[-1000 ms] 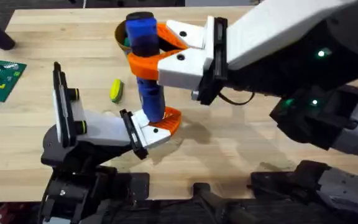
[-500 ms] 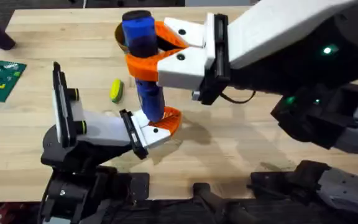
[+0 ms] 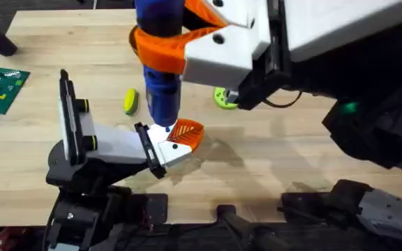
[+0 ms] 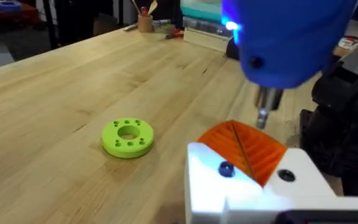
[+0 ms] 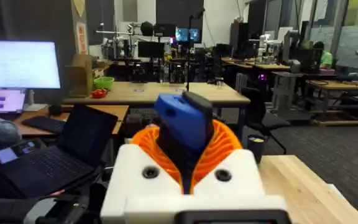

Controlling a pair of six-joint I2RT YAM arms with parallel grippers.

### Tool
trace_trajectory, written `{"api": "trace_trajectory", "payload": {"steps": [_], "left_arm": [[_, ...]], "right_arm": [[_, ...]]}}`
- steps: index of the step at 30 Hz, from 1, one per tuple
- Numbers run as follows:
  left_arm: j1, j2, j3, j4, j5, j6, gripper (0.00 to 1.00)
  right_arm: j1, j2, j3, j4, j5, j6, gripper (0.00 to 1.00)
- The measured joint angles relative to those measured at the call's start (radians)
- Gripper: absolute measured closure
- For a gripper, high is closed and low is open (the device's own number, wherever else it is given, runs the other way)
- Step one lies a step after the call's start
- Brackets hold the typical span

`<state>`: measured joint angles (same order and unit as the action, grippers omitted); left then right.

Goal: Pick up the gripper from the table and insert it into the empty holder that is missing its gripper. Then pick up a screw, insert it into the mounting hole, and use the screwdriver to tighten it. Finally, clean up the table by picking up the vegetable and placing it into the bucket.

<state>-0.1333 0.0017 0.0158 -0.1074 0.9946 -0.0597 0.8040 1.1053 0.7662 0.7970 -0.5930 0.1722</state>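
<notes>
Below our right hand (image 3: 160, 50), clenched on the screwdriver (image 3: 160, 84), the tip is hovering over the gripper (image 3: 184, 132); left hand unclear.

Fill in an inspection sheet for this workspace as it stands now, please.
Surface: wooden table, bare grain across the middle.
Job's things: screwdriver upright, tip over the holder; orange gripper seated in the holder; vegetable lying on the table.
Clutter: lime-green disc; green board at the table's left edge.
Claws: right claw shut on the screwdriver; left claw: cannot tell.
Cables: black cable under the right arm.
Surroundings: desks and monitors in the room behind.
</notes>
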Motion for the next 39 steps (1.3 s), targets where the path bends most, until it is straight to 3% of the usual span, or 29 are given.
{"api": "trace_trajectory", "payload": {"steps": [39], "left_arm": [[0.0, 0.0, 0.0, 0.0, 0.0, 0.0, 0.986]], "right_arm": [[0.0, 0.047, 0.0, -0.035, 0.0, -0.01, 0.952]]}}
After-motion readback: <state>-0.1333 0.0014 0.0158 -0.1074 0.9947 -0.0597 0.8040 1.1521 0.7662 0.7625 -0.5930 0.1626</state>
